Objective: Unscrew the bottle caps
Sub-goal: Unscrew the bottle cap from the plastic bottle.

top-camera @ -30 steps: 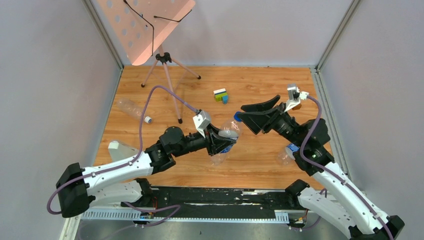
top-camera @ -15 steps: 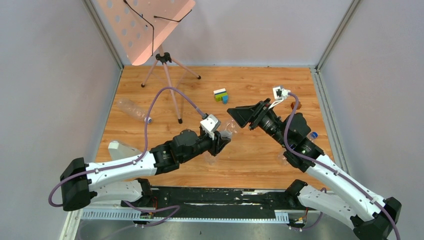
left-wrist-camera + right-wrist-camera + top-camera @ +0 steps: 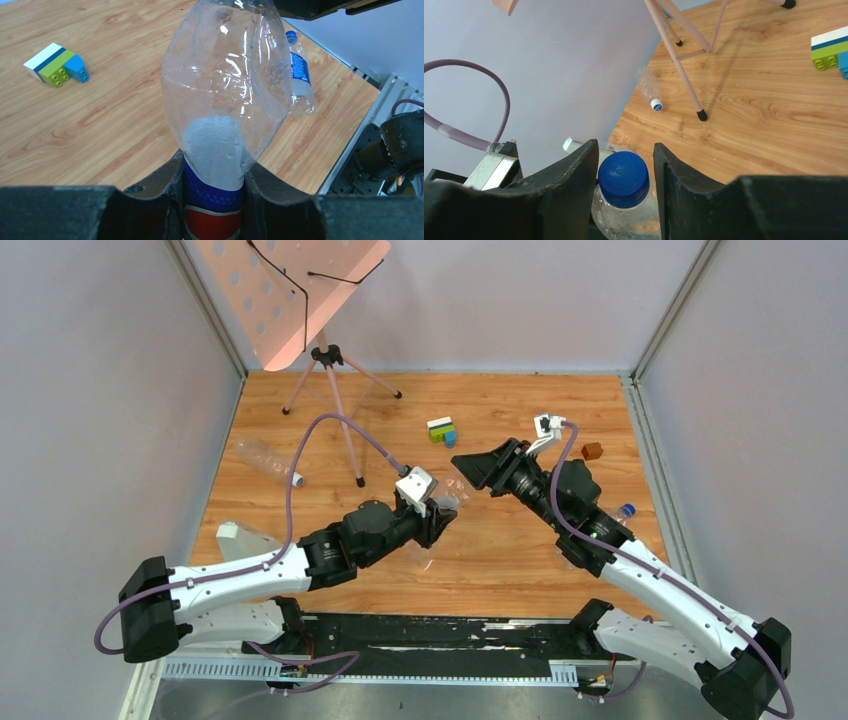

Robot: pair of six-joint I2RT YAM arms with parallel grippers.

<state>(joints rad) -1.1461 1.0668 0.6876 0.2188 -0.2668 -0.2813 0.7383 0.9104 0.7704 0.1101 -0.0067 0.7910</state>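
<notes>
The left fingers [image 3: 150, 200] clamp the blue-labelled waist of a clear crinkly plastic bottle [image 3: 227, 90], which sticks out beyond their tips. The right fingers [image 3: 569, 190] stand narrow on either side of its dark blue round plastic screw cap [image 3: 624, 177], which sits between them; whether they already pinch it I cannot tell. Once twisting starts, the thin bottle may buckle or spin inside the left fingers, because the hold sits far from the cap. Compared with a second ago, the right fingers have narrowed and moved in around the cap
</notes>
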